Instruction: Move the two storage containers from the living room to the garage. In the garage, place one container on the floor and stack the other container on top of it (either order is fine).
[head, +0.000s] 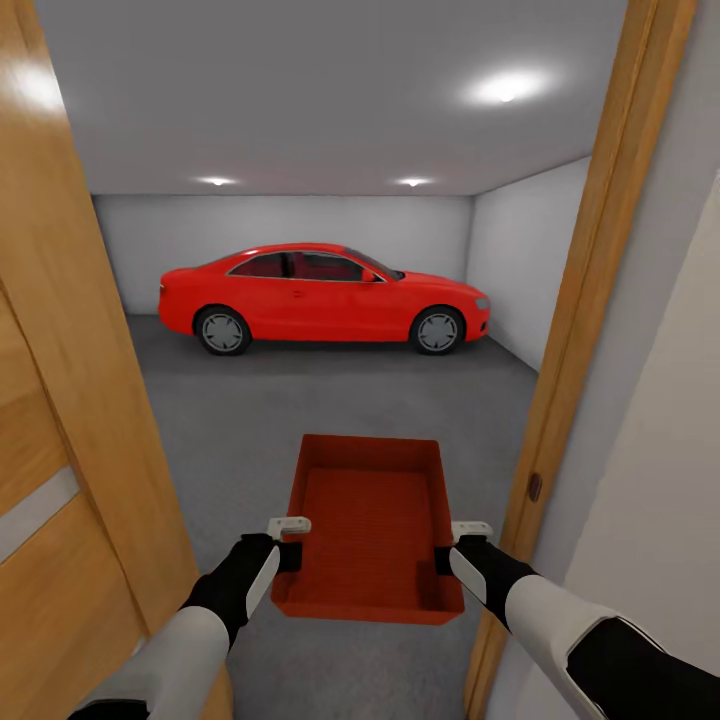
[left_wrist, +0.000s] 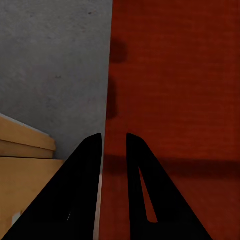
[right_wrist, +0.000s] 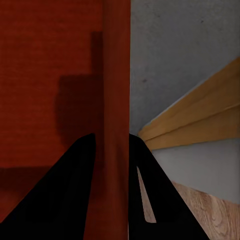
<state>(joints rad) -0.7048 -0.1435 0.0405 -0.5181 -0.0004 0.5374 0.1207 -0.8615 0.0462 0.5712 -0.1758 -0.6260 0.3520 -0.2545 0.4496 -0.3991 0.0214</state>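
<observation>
Item: storage container (head: 368, 525), orange-red open-top bin, being carried between both arms in the doorway, above the grey garage floor (head: 300, 400).
Left gripper (head: 288, 545): clamping the left side wall, one finger inside, one outside.
Right gripper (head: 447, 550): pinching the right side wall (right_wrist: 116, 100) likewise.
Handling: looking rigid and probably light; thin straight walls are offering the holds, mid-length on both sides.
Orientation: opening is facing up; long axis is pointing forward toward the red car (head: 322, 298).
Surroundings: wooden door frame (head: 590, 300) is standing close on the right.
</observation>
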